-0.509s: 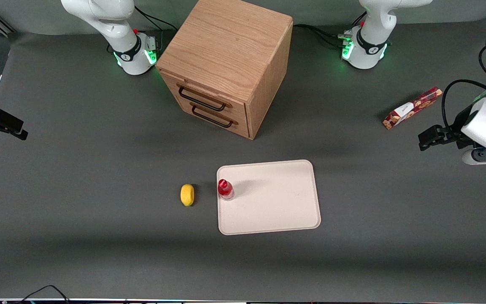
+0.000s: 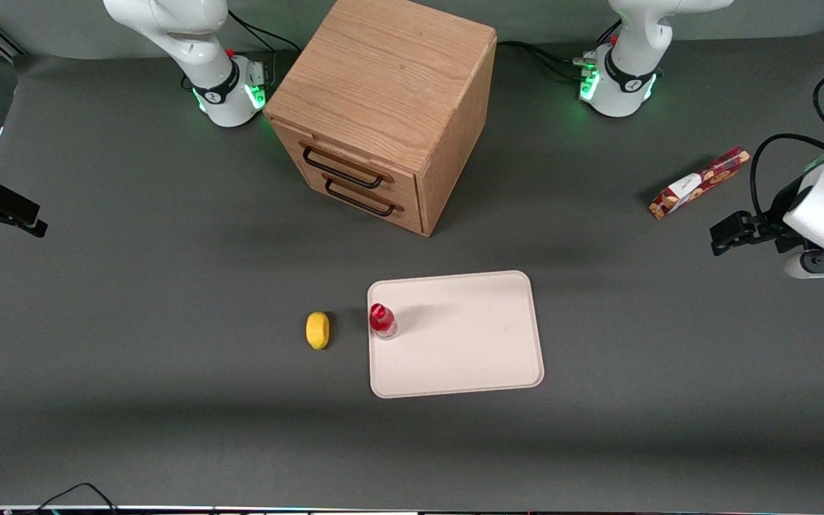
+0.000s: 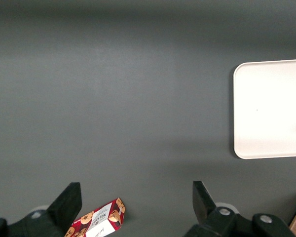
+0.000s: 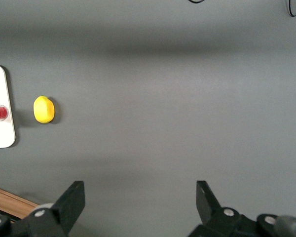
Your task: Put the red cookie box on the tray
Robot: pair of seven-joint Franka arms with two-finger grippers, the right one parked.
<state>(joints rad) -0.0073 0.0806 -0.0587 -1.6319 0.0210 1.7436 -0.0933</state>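
Observation:
The red cookie box lies flat on the grey table toward the working arm's end, apart from the tray. It is a slim dark-red carton with cookie pictures and a white label. In the left wrist view one end of the cookie box shows just inside one finger. My left gripper hangs above the table, a little nearer the front camera than the box. The gripper is open and holds nothing. The cream-white tray lies mid-table, and its corner also shows in the wrist view.
A small red-capped bottle stands on the tray's edge nearest the parked arm. A yellow lemon lies beside the tray on that side. A wooden drawer cabinet stands farther from the camera than the tray.
The left arm's wrist has not shifted. The box, the tray and the other things have not moved.

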